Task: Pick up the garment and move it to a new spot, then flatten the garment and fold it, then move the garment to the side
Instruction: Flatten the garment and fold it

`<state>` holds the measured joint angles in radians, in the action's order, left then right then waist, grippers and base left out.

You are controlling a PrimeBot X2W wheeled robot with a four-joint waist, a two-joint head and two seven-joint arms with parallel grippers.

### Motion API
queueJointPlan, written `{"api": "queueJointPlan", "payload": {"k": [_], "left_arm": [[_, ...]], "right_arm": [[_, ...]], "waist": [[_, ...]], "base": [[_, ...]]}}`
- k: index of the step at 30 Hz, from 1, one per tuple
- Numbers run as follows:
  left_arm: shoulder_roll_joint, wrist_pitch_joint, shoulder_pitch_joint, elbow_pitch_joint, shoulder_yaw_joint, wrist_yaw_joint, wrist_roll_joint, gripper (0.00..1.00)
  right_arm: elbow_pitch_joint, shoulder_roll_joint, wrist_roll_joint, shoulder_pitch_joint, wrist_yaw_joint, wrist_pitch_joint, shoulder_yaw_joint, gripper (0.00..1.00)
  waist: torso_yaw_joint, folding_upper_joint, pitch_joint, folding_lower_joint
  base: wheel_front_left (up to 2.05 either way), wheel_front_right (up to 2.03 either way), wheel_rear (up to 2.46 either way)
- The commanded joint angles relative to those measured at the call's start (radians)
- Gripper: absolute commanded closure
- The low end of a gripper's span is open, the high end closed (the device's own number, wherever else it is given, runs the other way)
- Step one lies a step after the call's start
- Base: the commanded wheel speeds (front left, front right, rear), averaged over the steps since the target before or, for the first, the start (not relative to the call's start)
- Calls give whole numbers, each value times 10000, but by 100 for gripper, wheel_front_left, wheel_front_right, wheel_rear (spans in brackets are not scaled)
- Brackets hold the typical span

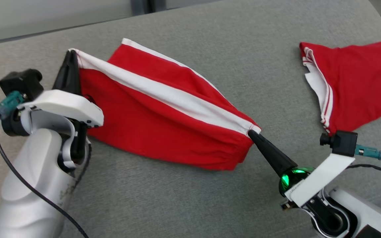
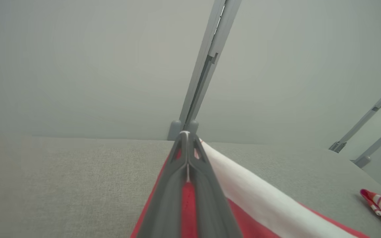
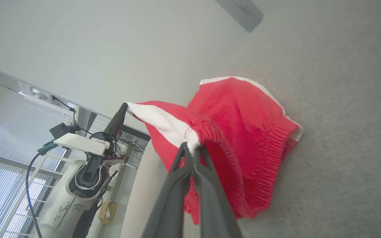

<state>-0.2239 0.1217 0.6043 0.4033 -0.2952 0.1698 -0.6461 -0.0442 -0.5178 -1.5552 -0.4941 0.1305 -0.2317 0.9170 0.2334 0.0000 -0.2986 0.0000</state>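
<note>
The red garment (image 1: 164, 115) with a white stripe is stretched across the middle of the grey counter (image 1: 210, 205), its lower folds resting on the surface. The left gripper (image 1: 72, 53) is closed on one white-striped corner at the garment's left end, and the right gripper (image 1: 252, 134) is pinched shut on the gathered waistband corner at its right end. A second red piece (image 1: 359, 82) lies flat well apart, towards the counter's far right

Garment (image 1: 164, 125) on table (image 1: 177, 205) between left tool (image 1: 72, 53) and right tool (image 1: 251, 133)
</note>
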Motion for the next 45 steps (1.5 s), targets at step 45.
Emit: {"api": "queueJointPlan", "payload": {"k": [45], "left_arm": [[-1938, -3551, 5650, 4967, -1697, 283, 1930, 100]], "right_arm": [[-2727, 3263, -202, -2554, 2, 774, -44, 100]], "waist": [[2834, 0, -2619, 0]], "base": [[0, 0, 0]]}}
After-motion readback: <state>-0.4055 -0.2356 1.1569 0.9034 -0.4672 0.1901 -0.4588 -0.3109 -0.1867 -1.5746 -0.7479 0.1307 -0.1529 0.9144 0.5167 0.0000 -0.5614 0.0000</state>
